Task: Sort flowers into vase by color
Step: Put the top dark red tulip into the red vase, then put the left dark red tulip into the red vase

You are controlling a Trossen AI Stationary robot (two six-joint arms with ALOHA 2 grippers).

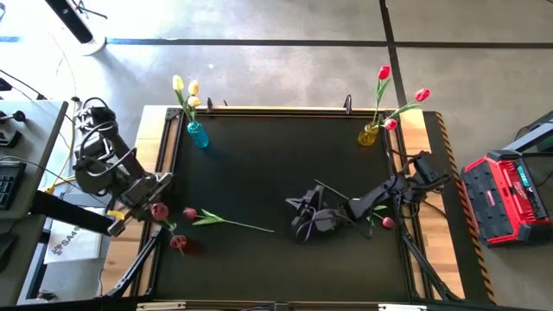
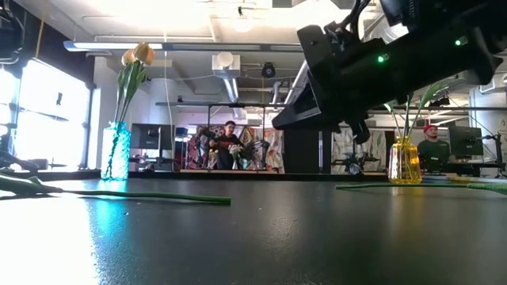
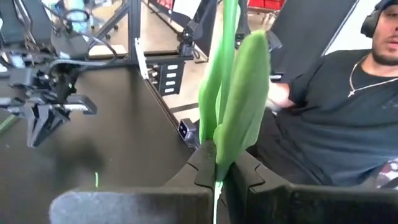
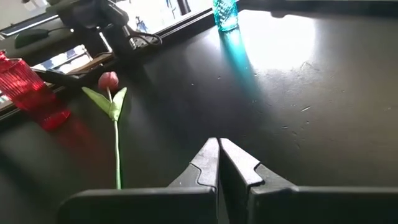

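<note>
Black matting (image 1: 259,164) covers the table, with a concrete floor and a workshop beyond. At the table's left edge the left gripper (image 1: 154,210) is clamped on a pink tulip (image 1: 159,210), whose green leaf (image 3: 239,106) stands up between its fingers (image 3: 239,171) in the left wrist view; a red vase (image 1: 180,244) stands just beside it. Another pink tulip (image 1: 220,219) lies flat on the mat between the two arms. Right of centre the right gripper (image 1: 304,212) hovers with its fingers (image 4: 208,165) pressed together, holding nothing, with open mat ahead of it. Along the far edge, a blue vase (image 1: 197,134) holds cream-yellow tulips (image 1: 184,87) and a yellow vase (image 1: 369,134) holds red tulips (image 1: 400,92)
</note>
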